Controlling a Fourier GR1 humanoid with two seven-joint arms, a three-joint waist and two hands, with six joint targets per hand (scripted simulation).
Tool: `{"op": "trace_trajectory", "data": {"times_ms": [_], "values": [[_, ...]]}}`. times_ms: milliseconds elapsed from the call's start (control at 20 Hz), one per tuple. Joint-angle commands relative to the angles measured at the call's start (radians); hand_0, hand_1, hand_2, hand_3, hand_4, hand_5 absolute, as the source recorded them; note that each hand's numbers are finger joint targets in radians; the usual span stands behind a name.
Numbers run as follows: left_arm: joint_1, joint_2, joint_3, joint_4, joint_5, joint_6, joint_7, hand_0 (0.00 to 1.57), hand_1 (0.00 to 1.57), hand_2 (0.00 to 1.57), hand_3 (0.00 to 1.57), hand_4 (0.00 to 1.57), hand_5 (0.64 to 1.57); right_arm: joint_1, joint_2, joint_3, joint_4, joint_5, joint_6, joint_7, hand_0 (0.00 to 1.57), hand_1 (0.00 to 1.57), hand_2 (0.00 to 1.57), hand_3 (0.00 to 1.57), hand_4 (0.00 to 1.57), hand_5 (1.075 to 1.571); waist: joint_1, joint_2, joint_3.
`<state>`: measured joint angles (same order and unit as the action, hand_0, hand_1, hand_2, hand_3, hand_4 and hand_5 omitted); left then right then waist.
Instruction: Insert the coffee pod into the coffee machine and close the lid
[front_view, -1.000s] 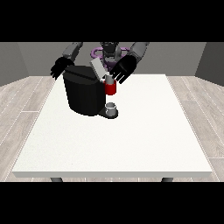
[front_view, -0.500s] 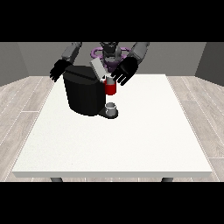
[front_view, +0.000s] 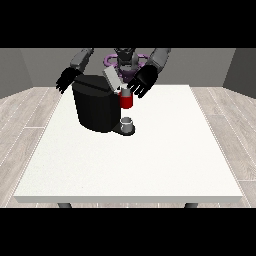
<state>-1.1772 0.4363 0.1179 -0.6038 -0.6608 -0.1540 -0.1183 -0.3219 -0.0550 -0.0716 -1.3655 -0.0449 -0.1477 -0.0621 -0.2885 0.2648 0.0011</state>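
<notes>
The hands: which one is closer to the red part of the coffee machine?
The hand at the view's right, just above the red part. The other hand is behind the machine's far side.

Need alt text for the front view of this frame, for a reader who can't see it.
A black coffee machine stands on a white table, its grey lid tilted up, a red part at its front above a small grey cup. The robot hand at the view's right hovers beside the lid with spread fingers; the robot hand at the view's left hangs behind the machine.

Even, soft light; white table (front_view: 150, 160) bright, no glare; no visible shadow beside black coffee machine (front_view: 95, 107).
</notes>
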Motion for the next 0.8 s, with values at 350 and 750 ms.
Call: {"op": "trace_trajectory", "data": {"times_ms": [350, 750], "values": [[0.048, 0.03, -0.008, 0.009, -0.038, 0.043, -0.076, 1.05, 1.05, 1.12, 0.95, 0.37, 1.571, -0.004, 0.002, -0.002, -0.043, -0.012, -0.003, 0.001, 0.0, 0.0, 0.0, 0.0, 0.48, 1.571, 0.001, 0.012, -0.0013], [0.058, -0.017, -0.076, -0.028, -0.076, -0.022, -0.079, 0.57, 0.57, 0.81, 0.64, 0.24, 1.571, 0.015, -0.012, -0.051, 0.055, -0.015, -0.022, -0.036, 0.0, 0.0, 0.0, 0.0, 0.41, 1.571, 0.061, -0.029, -0.0006]]}}
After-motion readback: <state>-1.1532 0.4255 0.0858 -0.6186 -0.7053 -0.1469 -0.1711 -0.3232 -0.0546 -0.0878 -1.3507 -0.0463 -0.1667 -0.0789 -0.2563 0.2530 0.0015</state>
